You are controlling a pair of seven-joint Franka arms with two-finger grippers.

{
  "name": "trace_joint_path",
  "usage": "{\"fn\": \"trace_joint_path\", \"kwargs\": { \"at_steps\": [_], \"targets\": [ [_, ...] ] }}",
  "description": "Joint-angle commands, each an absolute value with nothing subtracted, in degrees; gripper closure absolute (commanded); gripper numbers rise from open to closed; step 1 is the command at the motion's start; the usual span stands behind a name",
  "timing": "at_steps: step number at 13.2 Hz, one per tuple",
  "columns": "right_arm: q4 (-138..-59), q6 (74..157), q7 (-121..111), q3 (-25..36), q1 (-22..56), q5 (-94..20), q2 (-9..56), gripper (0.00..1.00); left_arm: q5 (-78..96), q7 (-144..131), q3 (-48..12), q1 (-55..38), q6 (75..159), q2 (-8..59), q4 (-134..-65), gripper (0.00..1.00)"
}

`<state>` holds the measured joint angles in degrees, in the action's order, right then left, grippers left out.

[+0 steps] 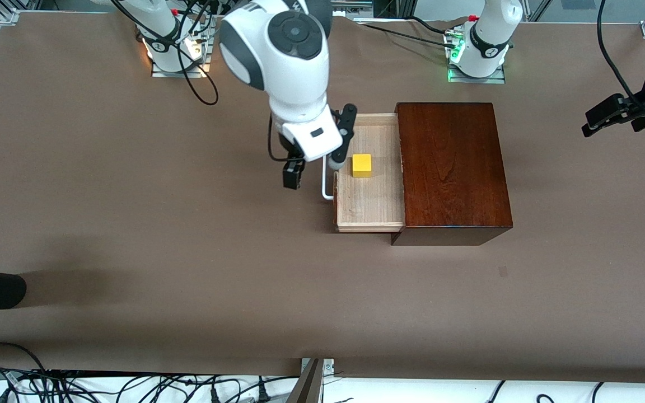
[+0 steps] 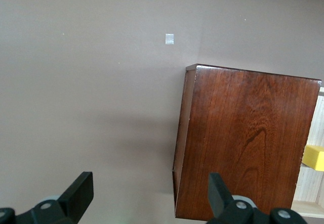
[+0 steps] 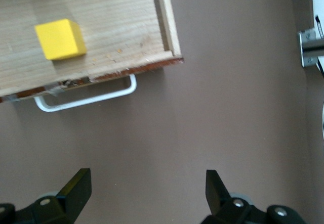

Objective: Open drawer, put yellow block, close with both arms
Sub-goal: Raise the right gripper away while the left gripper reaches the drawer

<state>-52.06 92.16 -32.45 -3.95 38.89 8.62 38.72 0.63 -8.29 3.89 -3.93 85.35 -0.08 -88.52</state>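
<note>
The yellow block (image 1: 361, 165) sits in the open drawer (image 1: 370, 193), on the pale wood floor, near the front with the white handle (image 1: 327, 187). The drawer sticks out of the dark wooden box (image 1: 451, 168) toward the right arm's end of the table. My right gripper (image 1: 338, 143) hangs over the drawer's front edge, jaws apart and holding nothing. My left gripper (image 1: 616, 115) waits over the bare table at the left arm's end, jaws apart too. I think closing comes next. If I push only one corner, the drawer could jam or the box could slide. A hard push could make the block hop. A small grey mark (image 1: 503, 271) lies on the table, out of the way.
</note>
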Motion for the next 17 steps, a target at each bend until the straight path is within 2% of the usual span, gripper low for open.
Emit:
{"fn": "trace_joint_path", "kwargs": {
  "at_steps": [1, 2, 5, 8, 17],
  "targets": [
    [-55.54, 91.06, -31.03, -2.91, 36.58, 7.66, 36.22, 0.00, 0.79, -7.03, 3.43, -4.48, 84.90, 1.49, -86.84, 0.00],
    [-57.29, 91.40, -31.03, -1.86, 35.87, 6.17, 35.08, 0.00, 0.88, -7.03, 3.25, -4.83, 84.90, 1.93, -86.84, 0.00],
    [-69.74, 96.75, -30.94, 2.10, 33.41, 1.77, 27.36, 0.00, 1.14, -7.12, 2.99, -6.33, 84.64, 2.72, -86.84, 0.00],
    [-79.25, 99.84, -27.26, 2.72, 28.58, 1.23, 20.06, 0.00, 1.41, -7.91, 0.63, -6.33, 84.64, 2.72, -86.84, 0.00],
    [-92.89, 99.58, -17.67, 3.08, 12.41, 1.14, 5.55, 0.00, 4.74, -26.26, -10.62, -6.59, 84.73, 5.97, -86.40, 0.00]
  ]
}}
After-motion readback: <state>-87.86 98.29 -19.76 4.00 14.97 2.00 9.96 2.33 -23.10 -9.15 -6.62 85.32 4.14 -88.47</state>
